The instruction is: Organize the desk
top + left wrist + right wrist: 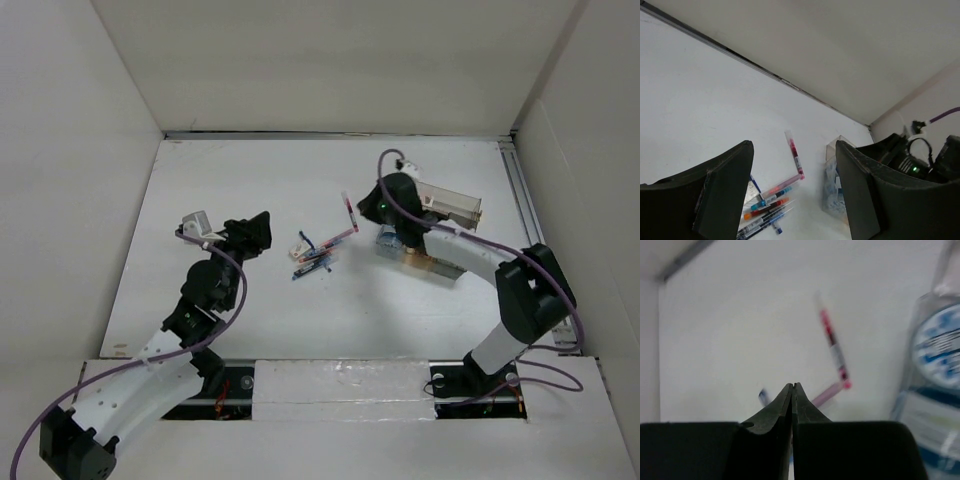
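Note:
The desk [230,180] is a white tabletop between white panels. A loose heap of pens [313,256] lies at its middle, with two pink pens [346,222] just right of it. My left gripper [262,232] is open and empty, left of the heap and apart from it. In the left wrist view my left gripper [792,195] frames the pens [765,205] and a pink pen [795,156]. My right gripper [362,206] is shut and empty, beside the pink pens. In the right wrist view my right gripper [793,386] hovers above a pink pen [832,347].
A clear plastic compartment box [460,202] holding blue-and-white packets stands under my right arm; it also shows in the left wrist view [832,186] and the right wrist view [935,390]. A metal rail [522,190] runs along the right edge. White walls close three sides.

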You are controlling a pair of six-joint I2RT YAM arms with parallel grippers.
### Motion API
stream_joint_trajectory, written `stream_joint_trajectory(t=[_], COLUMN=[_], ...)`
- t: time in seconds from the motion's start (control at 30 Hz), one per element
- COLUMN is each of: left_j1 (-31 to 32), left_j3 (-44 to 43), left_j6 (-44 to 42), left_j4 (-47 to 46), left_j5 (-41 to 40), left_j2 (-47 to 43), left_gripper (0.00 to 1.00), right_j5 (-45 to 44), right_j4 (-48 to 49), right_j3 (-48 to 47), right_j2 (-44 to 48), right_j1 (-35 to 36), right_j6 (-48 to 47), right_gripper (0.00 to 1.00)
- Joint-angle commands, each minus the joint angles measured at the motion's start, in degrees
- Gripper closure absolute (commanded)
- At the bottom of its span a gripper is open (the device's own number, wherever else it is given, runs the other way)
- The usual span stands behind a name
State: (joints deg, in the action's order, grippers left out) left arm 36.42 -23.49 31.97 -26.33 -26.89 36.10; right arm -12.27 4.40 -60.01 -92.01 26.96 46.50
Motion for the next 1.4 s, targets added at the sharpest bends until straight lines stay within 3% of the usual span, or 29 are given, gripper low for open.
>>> stream_joint_trajectory(t=[0.0,0.13,0.27,0.53,1.37], left_j1=[0.3,0.3,0.3,0.3,0.3], left_j3=[0.7,2.0,1.2,0.9,1.0], left_j6=[1.3,1.3,1.4,1.1,1.6], left_j4=[-2.1,-3.4,-2.3,-2.7,-2.3], left_j5=[-2.9,-2.8,-3.0,-2.3,-3.8], left_j2=[-3.1,-4.9,-4.5,-3.0,-3.3], left_gripper=[0.38,0.38,0.38,0.38,0.38], right_j5=[5.8,4.4,6.2,6.4,-3.2], right_j4=[0.1,-3.2,-5.8,-11.3,-17.7], right_j3=[-1.9,-7.0,-12.6,-19.5,-30.3], right_j2=[-2.0,-6.9,-11.9,-20.7,-32.4], right_j1=[8.4,15.4,19.1,21.7,25.1], right_j6=[-5.4,-7.5,-8.1,-6.2,-6.2], right_gripper=[0.94,0.84,0.60,0.40,0.38])
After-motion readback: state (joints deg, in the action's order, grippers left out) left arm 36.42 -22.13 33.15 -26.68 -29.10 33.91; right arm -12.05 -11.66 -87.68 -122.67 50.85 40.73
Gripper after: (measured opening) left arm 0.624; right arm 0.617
